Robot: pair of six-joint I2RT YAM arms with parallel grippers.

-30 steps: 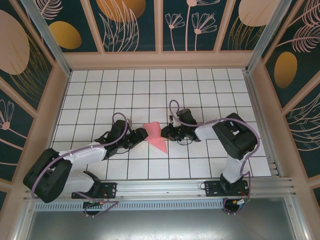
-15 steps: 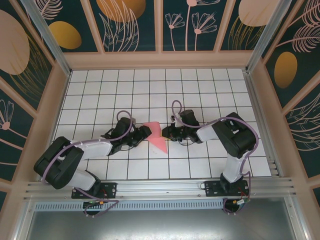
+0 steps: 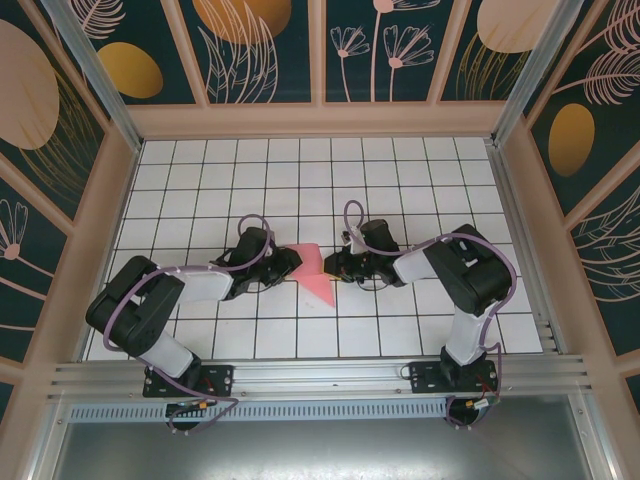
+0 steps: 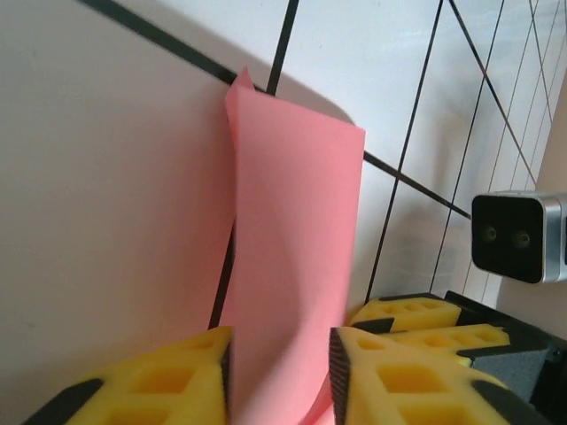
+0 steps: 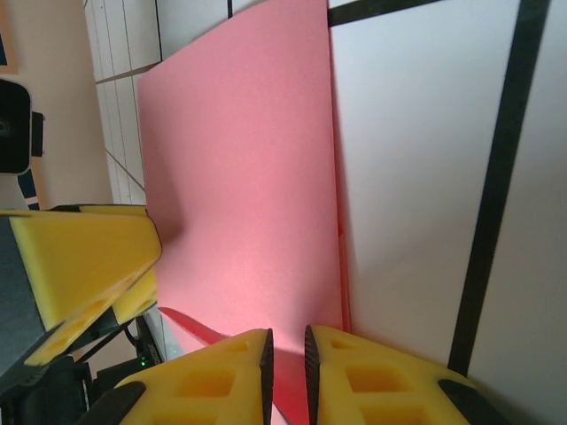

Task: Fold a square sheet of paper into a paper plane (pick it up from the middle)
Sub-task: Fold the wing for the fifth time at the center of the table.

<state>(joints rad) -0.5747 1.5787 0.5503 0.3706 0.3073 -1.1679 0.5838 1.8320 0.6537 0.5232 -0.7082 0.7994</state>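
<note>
Pink paper point(image 4: 292, 266) runs between left fingers point(image 4: 159, 381); grip unclear.

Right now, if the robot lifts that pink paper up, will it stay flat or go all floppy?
Probably floppy: the square sheet of paper curls where it passes through the left gripper. Likely very light, since it looks so thin. It might slip, because the right gripper isn't pinching it.
</note>
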